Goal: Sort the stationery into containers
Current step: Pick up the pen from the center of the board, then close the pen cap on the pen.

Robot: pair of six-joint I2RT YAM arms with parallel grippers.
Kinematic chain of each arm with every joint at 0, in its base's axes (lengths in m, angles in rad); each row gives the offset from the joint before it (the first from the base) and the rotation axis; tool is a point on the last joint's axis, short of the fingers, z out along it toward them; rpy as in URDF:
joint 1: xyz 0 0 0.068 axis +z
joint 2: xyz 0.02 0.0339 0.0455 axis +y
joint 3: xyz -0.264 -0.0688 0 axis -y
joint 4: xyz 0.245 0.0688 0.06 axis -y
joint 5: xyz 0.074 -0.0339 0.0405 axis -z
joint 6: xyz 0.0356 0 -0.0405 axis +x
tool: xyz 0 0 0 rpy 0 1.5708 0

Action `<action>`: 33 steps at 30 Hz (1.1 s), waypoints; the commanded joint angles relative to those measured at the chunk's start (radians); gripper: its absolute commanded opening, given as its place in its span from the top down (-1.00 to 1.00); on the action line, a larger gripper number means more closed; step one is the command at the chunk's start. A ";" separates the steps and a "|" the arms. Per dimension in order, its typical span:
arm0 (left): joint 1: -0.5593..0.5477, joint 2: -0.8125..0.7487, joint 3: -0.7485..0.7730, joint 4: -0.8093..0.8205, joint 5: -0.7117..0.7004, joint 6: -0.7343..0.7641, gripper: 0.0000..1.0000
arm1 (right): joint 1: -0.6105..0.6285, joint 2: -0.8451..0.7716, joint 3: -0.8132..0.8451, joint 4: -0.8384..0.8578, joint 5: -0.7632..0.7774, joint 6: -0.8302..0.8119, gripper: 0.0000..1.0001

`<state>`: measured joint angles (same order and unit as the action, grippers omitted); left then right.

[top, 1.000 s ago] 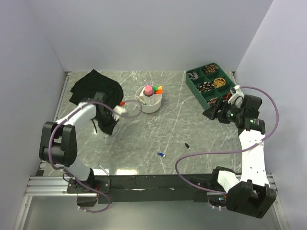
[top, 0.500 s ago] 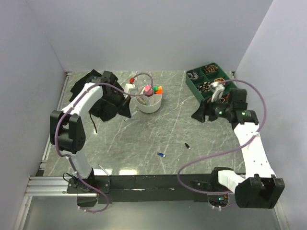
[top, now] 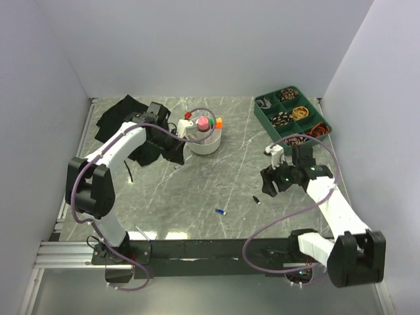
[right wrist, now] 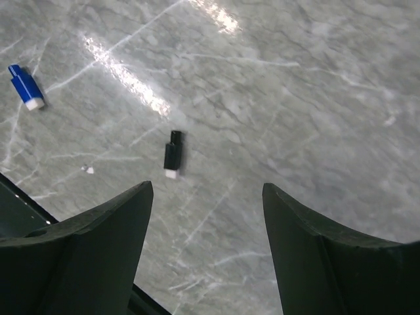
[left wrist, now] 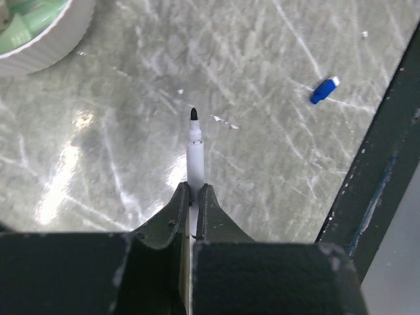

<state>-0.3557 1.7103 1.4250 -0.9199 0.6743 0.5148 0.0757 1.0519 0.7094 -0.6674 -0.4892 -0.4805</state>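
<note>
My left gripper [left wrist: 195, 190] is shut on a thin white pen [left wrist: 194, 154] whose black tip points out over the table. It hangs just left of the white bowl [top: 205, 143], where the left gripper [top: 177, 156] shows from above. A pink-capped bottle [top: 203, 123] and an orange highlighter [top: 218, 121] stand in the bowl; a green highlighter [left wrist: 26, 26] also lies in it. My right gripper [right wrist: 207, 190] is open, hovering just short of a small black piece [right wrist: 172, 155]. A blue piece [right wrist: 26, 86] lies farther left. The black bag [top: 121, 111] lies at the back left.
A green tray [top: 292, 117] with filled compartments stands at the back right. The black frame rail [top: 210, 248] runs along the table's near edge. Purple cables loop from both arms. The blue piece [top: 220, 211] lies near the front middle.
My left arm has swung from the black bag to beside the bowl, pen in its jaws. The right arm has come forward from the green tray to above the black piece.
</note>
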 commanded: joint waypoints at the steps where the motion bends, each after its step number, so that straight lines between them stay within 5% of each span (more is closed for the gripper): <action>1: 0.001 -0.046 0.005 0.021 -0.033 -0.006 0.98 | 0.067 0.092 0.068 0.060 0.043 0.031 -0.50; 15: 0.003 -0.017 0.003 0.096 -0.079 -0.048 0.98 | 0.266 0.077 -0.123 0.164 0.216 0.002 -0.43; 33: 0.003 -0.029 -0.043 0.131 -0.087 -0.076 0.96 | 0.369 0.155 -0.111 0.189 0.250 0.010 -0.13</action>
<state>-0.3538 1.7100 1.3941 -0.8181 0.5926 0.4515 0.4248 1.1873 0.5793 -0.5007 -0.2539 -0.4736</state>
